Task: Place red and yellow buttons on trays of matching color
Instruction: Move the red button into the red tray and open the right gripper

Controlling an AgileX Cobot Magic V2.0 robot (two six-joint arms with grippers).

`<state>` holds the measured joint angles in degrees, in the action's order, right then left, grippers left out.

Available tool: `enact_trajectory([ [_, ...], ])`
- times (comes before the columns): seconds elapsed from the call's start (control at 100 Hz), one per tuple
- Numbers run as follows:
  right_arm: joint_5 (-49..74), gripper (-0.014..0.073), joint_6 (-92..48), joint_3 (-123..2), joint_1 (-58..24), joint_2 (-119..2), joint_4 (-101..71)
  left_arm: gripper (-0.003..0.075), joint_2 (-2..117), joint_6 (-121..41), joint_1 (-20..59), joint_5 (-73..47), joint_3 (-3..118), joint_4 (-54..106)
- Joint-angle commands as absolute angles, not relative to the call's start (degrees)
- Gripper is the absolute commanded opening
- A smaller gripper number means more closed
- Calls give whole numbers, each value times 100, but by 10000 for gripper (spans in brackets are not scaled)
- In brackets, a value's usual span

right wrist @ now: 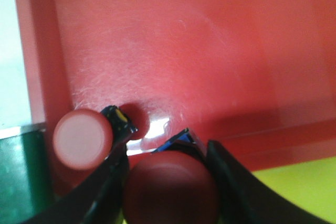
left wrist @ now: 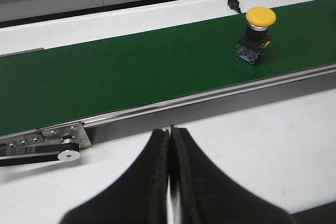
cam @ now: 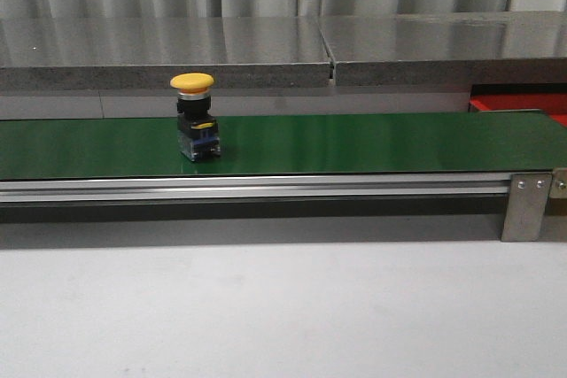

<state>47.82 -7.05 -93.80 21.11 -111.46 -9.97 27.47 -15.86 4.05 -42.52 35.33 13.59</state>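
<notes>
The left gripper (left wrist: 169, 145), fingers pressed together and empty, hangs over the tabletop near the green belt's (cam: 354, 143) near edge; the yellow button (cam: 194, 117) stands upright on the belt, well apart. The right gripper (right wrist: 167, 182) clasps a red button (right wrist: 170, 187) over the red tray (right wrist: 210, 51) near its corner, just beside another red button (right wrist: 83, 138). It should probably release low, clear of that neighbour.

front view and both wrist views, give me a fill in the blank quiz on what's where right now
1. The button standing on the green belt has a ____ cap.
2. The left gripper is shut and holds ____.
3. The right gripper is closed around a button with a ____ cap.
4. The right gripper hangs over the ____ tray, where another red button already lies.

Missing words: yellow; nothing; red; red
</notes>
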Motion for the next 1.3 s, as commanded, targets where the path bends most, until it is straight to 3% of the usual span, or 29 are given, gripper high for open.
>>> enact_trajectory([
  [0.0,4367,120,-687,-9566,2144,-11021,-1117,-19,2764,-1568,451,-3893,3694,1489],
  [0.48,3847,136,-687,-9566,2144,-11489,-1226,-19,2764,-1568,451,-3893,3694,1489],
  [0.57,3811,205,-687,-9566,2144,-11516,-1232,-19,2764,-1568,451,-3893,3694,1489],
  [0.72,3829,415,-687,-9566,2144,-11545,-1356,-19,2764,-1568,451,-3893,3694,1489],
  [0.79,3816,472,-687,-9566,2144,-11539,-1374,-19,2764,-1568,451,-3893,3694,1489],
  [1.29,3848,476,-692,-9113,2144,-10582,-1083,-19,2764,-1568,451,-3893,3694,1489],
])
